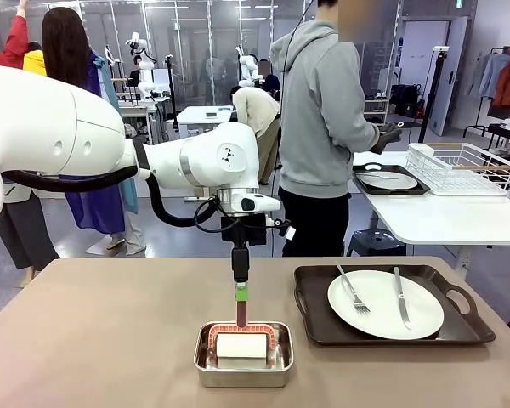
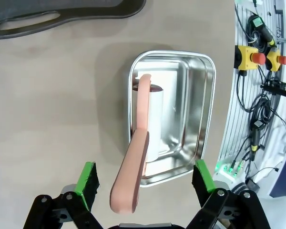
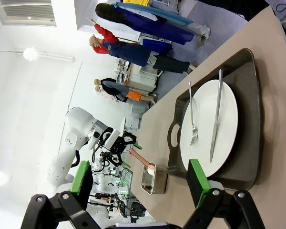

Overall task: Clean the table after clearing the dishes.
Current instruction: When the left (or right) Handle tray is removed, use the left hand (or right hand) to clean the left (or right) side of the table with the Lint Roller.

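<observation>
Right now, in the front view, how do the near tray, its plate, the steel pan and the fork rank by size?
1. dark tray, clearly largest.
2-3. white plate and steel pan: they look alike, and the pan sits nearer the camera, so I won't rank them.
4. fork, smallest.

White left arm [image 1: 68,136], black tool [image 2: 145,177] (green pads [image 2: 87,179])

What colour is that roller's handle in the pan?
Handle: salmon pink, clearest in left wrist view.

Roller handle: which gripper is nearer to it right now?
Left. The left gripper has the roller handle between its open jaws; the right gripper is away on the tray's far side.
</observation>
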`<control>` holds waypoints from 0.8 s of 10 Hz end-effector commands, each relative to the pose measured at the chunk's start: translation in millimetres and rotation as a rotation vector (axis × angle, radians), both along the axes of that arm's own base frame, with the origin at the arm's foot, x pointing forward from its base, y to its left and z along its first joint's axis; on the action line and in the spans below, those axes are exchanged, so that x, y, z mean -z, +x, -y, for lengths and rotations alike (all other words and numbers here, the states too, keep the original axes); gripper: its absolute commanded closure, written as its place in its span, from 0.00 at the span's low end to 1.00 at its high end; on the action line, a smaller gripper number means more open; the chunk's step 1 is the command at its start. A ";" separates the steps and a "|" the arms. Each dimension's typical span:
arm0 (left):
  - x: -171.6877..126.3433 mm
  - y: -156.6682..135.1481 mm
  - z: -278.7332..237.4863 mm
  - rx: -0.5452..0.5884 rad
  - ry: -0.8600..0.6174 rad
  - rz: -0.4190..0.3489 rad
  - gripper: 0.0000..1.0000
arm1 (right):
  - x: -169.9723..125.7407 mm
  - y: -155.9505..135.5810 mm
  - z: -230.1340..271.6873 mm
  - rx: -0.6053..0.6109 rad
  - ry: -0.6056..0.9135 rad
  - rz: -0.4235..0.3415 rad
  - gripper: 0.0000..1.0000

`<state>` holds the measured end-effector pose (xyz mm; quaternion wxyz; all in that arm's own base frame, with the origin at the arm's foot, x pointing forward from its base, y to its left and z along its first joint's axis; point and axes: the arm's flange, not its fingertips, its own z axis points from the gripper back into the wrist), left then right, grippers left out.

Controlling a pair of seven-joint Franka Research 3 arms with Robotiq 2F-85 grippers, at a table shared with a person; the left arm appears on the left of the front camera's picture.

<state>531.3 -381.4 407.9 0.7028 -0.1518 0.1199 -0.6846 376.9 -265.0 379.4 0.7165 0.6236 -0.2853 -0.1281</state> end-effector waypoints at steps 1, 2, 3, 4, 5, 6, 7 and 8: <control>-2.2 -0.8 5.3 0.019 -0.016 -0.034 0.00 | -3.5 -2.3 -1.4 0.005 0.000 0.009 0.00; -1.8 -0.9 6.4 0.020 -0.014 -0.029 0.41 | -3.5 -2.3 -1.4 0.005 0.000 0.009 0.00; -3.0 -1.2 7.0 0.017 0.002 -0.028 0.57 | -3.5 -2.3 -1.4 0.005 0.000 0.009 0.00; -4.0 -1.4 7.2 0.021 0.003 -0.029 0.98 | -3.5 -2.3 -1.4 0.005 0.000 0.009 0.00; -4.3 -2.8 8.7 0.026 0.018 -0.028 1.00 | -3.5 -2.3 -1.4 0.005 0.000 0.009 0.00; -3.8 -3.7 9.3 0.029 0.028 -0.028 1.00 | -3.5 -2.3 -1.4 0.005 0.000 0.009 0.00; -3.7 -4.4 8.9 0.028 0.039 -0.027 1.00 | -3.5 -2.3 -1.4 0.005 0.000 0.009 0.00; -4.1 -4.2 7.6 0.025 0.039 -0.026 0.94 | -3.5 -2.3 -1.4 0.005 0.000 0.009 0.00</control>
